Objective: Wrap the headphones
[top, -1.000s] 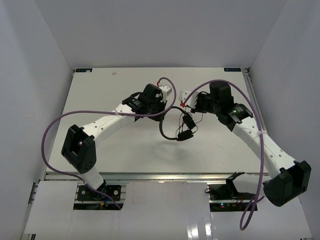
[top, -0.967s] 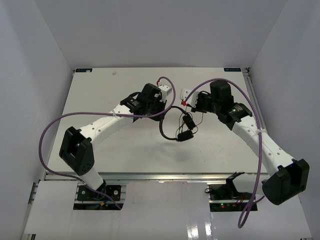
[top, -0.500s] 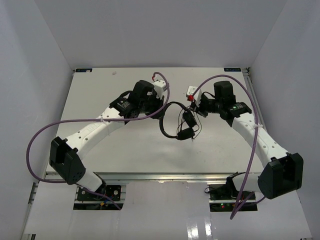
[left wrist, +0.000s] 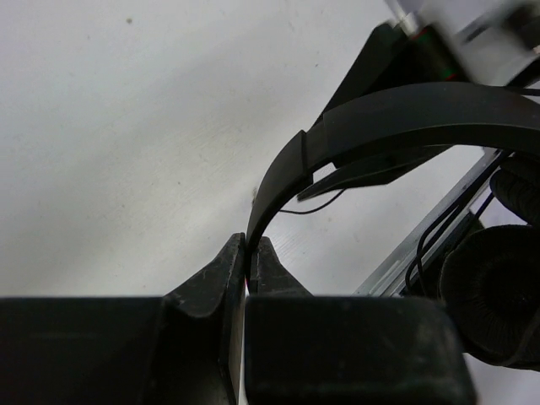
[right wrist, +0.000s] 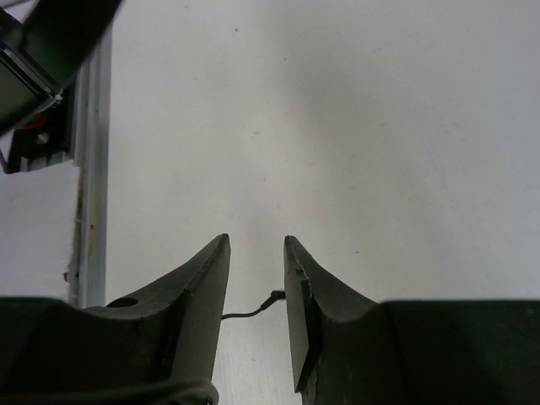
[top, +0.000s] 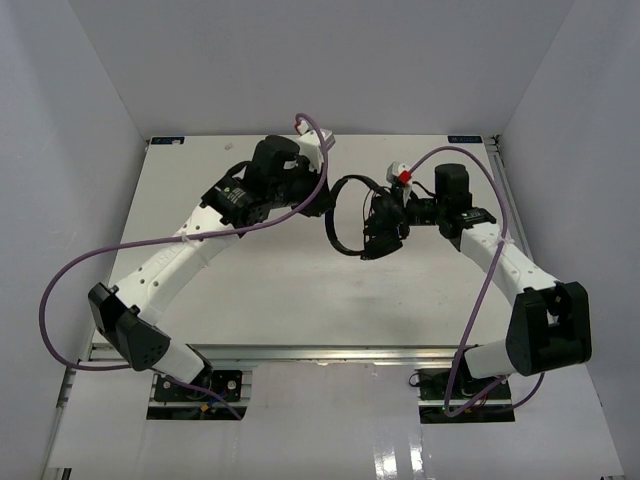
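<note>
Table [top: 250,290]: white. Headphones [top: 380,238] are found near centre, betw. both grippers. Headband [left wrist: 405,118] is pinched by L gripper [left wrist: 251,253], fingers pressed tight. R gripper [right wrist: 256,253] is seen slightly parted; thin cord [right wrist: 249,310] lies betw. fingers, unclamped.

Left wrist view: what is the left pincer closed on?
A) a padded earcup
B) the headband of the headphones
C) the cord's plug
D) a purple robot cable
B: the left pincer has its fingers pressed together on the middle of the thin black headphones' headband, while the earcup hangs clear of the fingers at the right.
</note>
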